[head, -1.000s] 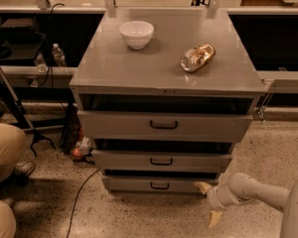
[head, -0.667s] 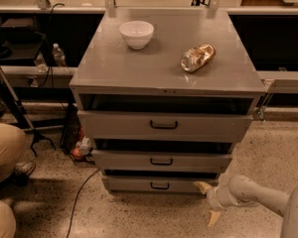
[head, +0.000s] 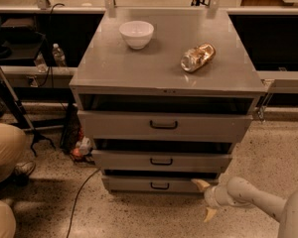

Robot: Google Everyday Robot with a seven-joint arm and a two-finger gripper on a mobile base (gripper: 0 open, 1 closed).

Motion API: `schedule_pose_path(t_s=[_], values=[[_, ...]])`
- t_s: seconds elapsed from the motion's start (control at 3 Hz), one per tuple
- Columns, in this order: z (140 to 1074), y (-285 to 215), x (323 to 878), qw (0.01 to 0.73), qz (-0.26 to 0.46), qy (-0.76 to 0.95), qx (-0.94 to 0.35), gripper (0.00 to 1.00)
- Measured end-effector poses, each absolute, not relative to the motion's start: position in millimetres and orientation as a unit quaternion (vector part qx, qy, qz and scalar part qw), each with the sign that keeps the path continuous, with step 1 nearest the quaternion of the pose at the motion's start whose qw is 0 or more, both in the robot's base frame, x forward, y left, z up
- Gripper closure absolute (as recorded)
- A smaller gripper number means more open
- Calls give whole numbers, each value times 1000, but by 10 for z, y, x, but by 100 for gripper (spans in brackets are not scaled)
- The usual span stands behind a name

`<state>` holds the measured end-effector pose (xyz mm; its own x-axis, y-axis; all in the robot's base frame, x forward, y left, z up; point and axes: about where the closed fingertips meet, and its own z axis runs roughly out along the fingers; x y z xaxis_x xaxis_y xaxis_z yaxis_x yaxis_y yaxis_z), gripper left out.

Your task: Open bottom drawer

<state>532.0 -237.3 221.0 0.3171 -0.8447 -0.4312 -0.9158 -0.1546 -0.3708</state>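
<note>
The grey metal cabinet [head: 164, 68] has three drawers, all slightly out. The bottom drawer [head: 134, 184] is the lowest, with a low flat front and a small black loop handle [head: 159, 186]. My gripper [head: 205, 199] is low at the right, just off the drawer's right front corner. It is open and empty. Its upper tan finger [head: 200, 184] is at or touching the right end of the drawer front. Its lower finger [head: 210, 214] hangs over the floor.
A white bowl [head: 136, 33] and a shiny can [head: 197, 57] lie on the cabinet top. A person's legs [head: 5, 148] are at the left. A black cable [head: 79, 192] runs over the floor, and bottles [head: 58, 54] stand behind.
My gripper has edged slightly left and down toward the bottom drawer's right corner. The drawers have not moved.
</note>
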Motion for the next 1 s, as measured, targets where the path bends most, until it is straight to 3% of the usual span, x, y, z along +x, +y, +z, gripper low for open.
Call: schedule_pose_path(t_s=[1.0], values=[[1885,-2275,5832,317,29,575,-753,0]])
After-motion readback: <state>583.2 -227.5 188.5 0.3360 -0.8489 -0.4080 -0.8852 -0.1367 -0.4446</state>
